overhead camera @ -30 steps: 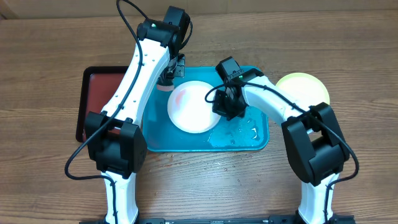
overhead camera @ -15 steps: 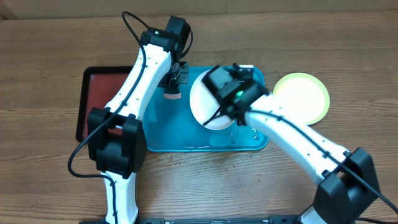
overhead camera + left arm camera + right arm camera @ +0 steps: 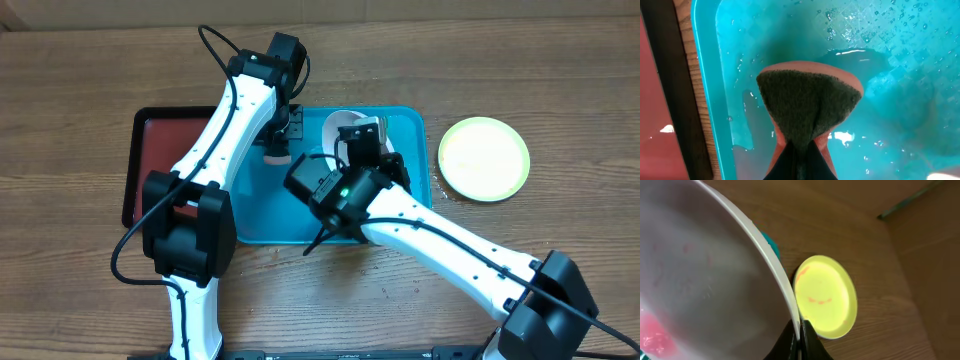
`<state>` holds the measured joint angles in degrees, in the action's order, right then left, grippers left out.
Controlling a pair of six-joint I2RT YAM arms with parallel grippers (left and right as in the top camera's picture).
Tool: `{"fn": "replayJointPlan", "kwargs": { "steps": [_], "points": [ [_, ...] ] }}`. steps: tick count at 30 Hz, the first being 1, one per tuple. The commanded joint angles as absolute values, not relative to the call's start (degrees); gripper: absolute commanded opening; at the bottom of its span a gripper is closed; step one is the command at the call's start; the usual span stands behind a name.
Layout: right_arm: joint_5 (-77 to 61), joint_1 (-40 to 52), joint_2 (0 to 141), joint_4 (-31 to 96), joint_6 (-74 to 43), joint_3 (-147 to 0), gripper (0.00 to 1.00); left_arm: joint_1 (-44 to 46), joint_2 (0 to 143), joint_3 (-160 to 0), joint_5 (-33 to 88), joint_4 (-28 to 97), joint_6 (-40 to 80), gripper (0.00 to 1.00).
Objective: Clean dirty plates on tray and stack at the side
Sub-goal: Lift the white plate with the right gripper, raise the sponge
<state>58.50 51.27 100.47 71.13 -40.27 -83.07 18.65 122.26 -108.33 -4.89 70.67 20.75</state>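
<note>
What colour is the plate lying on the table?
The plate is yellow-green; overhead view shows it best.

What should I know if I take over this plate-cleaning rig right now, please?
Left gripper: shut on the sponge, held over the left part of the wet tray.
Right gripper: shut on the rim of the white plate, which is lifted and tilted over the tray and has pink smears on it.
Yellow-green plate: on the table right of the tray, with orange smears.
Done: no plate looks clean, nothing stacked.
Left: scrub both plates and stack them at the side. No blue plate in view.
</note>
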Motion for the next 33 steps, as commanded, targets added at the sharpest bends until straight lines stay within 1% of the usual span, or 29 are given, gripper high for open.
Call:
{"fn": "replayJointPlan", "kwargs": {
  "steps": [1,6,17,33],
  "points": [
    [69.3,53.0,99.5,73.3,-44.2,-84.1,0.04,18.3,121.8,-108.1,-4.2,70.6,21.5,0.04],
    [73.6,54.0,99.5,76.8,-48.7,-84.1,0.04,18.3,121.8,-108.1,-4.1,70.6,21.5,0.04],
    [76.6,54.1,97.5,77.3,-48.7,-84.1,0.04,18.3,121.8,-108.1,-3.4,70.4,21.5,0.04],
    [78.5,54.1,84.9,76.2,-48.7,-84.1,0.04,18.3,121.8,-108.1,-3.4,70.2,21.5,0.04]
  ]
}}
